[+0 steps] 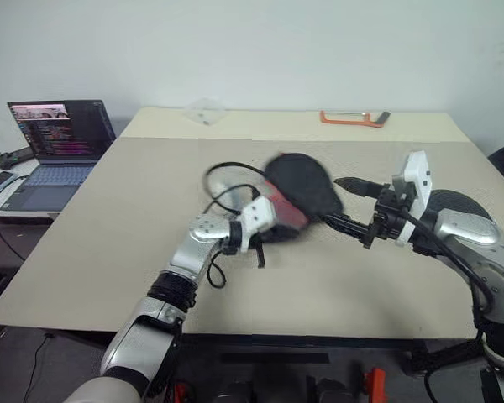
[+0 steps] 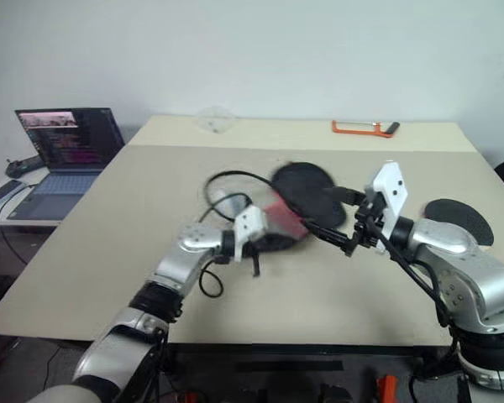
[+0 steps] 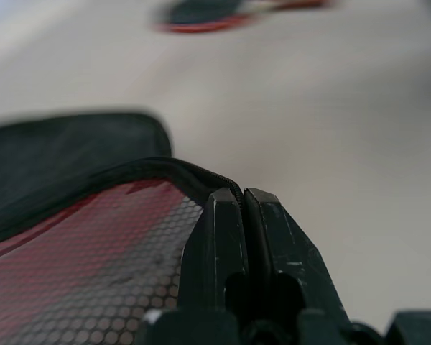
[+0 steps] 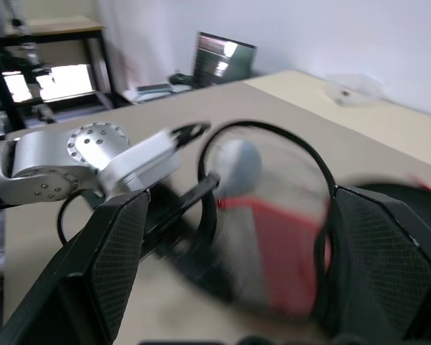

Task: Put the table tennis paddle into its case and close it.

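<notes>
— Where's everything right now?

— The case (image 1: 298, 195) is near the middle of the tabletop (image 1: 109, 252), partly lifted. The left end effector (image 3: 244, 215) has its fingers pressed together on the case's zipped rim, right beside the red mesh panel. The right end effector (image 2: 336, 214) hangs at the case's other side, fingers wide apart, holding nothing. The table tennis paddle (image 2: 458, 217) lies well apart, toward the tabletop's right edge.

— So what's the step, you reckon?

— Opening the pouch, I'd say. The left should keep that pinch firm and hold the rim steady, so the fabric doesn't slip while the right works at the mouth. It's soft cloth and will sag, so a gentle pull apart beats a yank.

— Then?

— The right wants to fetch the paddle and feed it in round head first.

— Any writing you can read?

— No. The laptop (image 1: 57, 147) beyond the left edge shows lines of text, too small to make out.
</notes>
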`<state>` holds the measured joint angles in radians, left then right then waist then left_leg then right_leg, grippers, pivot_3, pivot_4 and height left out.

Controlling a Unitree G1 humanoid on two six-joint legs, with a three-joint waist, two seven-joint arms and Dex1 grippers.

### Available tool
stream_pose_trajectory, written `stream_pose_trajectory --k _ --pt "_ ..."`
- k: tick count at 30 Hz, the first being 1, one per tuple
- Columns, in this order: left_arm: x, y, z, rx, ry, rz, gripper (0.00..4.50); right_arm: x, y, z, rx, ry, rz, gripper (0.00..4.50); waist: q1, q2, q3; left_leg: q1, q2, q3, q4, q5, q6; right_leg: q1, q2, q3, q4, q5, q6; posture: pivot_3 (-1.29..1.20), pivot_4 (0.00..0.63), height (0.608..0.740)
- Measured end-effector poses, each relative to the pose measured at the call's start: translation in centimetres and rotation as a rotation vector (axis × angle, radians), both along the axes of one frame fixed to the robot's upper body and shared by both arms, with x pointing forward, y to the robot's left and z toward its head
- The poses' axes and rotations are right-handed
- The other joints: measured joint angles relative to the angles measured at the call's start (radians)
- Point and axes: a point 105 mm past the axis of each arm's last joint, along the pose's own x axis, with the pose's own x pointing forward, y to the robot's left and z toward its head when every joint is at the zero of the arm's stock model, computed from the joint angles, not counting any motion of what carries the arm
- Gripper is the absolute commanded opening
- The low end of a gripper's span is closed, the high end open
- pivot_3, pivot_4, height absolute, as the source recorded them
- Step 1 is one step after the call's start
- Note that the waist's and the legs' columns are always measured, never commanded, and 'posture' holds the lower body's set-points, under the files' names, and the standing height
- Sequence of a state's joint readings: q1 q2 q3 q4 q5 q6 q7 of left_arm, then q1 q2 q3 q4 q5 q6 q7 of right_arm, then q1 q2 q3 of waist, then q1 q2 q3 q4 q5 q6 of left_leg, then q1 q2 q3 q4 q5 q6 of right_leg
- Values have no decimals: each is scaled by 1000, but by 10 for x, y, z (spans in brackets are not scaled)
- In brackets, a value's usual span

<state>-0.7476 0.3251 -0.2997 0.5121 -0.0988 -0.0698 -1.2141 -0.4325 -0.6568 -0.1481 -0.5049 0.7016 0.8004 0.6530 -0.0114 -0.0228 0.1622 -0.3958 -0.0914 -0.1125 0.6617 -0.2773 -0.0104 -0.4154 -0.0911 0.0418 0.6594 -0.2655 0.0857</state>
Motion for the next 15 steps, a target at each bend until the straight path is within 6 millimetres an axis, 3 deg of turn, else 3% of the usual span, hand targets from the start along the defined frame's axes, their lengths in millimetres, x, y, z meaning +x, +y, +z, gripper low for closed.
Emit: stream_pose_trajectory --k 4,9,12,15 --pt "-9 7 -7 50 27 -85 17 -7 -5 -2 0 7 -24 4500 -12 0 0 0 0 0 1 -1 2 0 0 0 2 0 0 0 150 740" --pt "1 38 -17 92 23 -5 17 -13 -13 -7 -14 17 -52 4500 -15 0 0 2 0 -1 2 -2 4 2 0 0 3 0 0 0 150 740" --pt "7 50 -15 73 -2 49 777 -13 -13 -7 -14 17 -53 4500 -15 0 0 2 0 -1 2 -2 4 2 0 -1 3 0 0 0 150 740" --pt "11 58 -8 49 -34 79 1876 -13 -13 -8 -14 19 -46 4500 -15 0 0 2 0 -1 2 -2 4 2 0 -1 3 0 0 0 150 740"
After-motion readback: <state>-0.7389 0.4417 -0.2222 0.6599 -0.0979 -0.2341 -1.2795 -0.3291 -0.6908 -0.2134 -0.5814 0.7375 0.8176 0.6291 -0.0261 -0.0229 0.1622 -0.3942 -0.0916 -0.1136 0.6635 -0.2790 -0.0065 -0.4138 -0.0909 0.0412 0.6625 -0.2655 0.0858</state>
